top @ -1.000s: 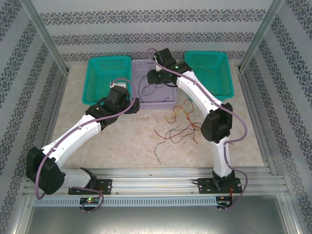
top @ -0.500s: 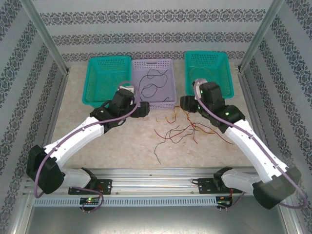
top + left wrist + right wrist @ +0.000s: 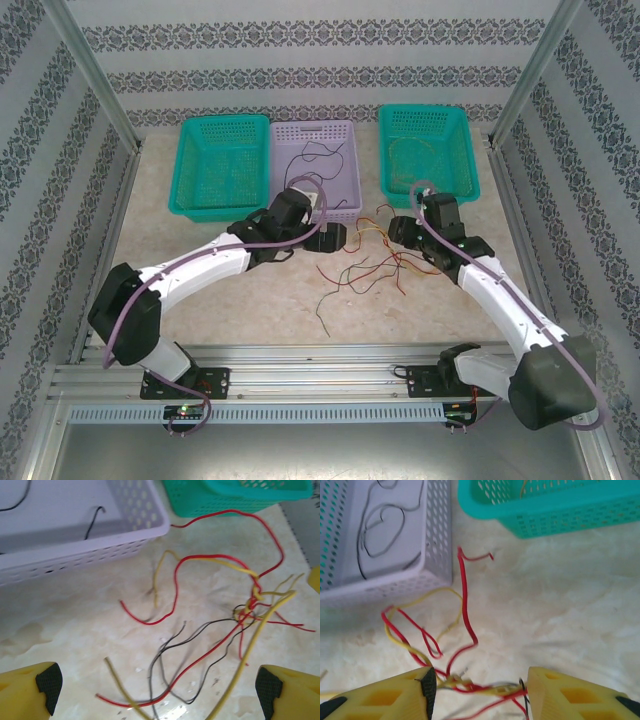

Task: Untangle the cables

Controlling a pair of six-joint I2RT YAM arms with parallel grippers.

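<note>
**Q:** What is at the left of the desk [image 3: 250, 300]?

**A:** A teal basket [image 3: 222, 165] sits at the back left. In front of it the left arm reaches toward the middle. The left hand [image 3: 325, 238] hovers just in front of a lilac basket [image 3: 345, 135] and is wide open, holding nothing.

**Q:** Where are the cables compared with that hand?

**A:** The cables [image 3: 370, 265] lie loose on the desk, just to the right of the left hand. They are thin red, yellow and black wires, snarled together. In the left wrist view they spread across the desk below and beyond the open hand [image 3: 157, 682]. Their knot [image 3: 247, 611] lies nearer its right finger [image 3: 280, 690]. One separate black wire [image 3: 91, 524] lies inside the lilac basket.

**Q:** And the right side?

**A:** The right hand [image 3: 398, 228] is over the back of the tangle, near its knot. In its wrist view the fingers of that hand [image 3: 479, 685] stand apart. The knotted red and yellow strands cross the gap between them, and the fingers do not pinch them. Loops of red wire [image 3: 463, 590] run ahead toward the lilac basket. A second teal basket [image 3: 470, 160] stands behind this hand, at the back right.
</note>
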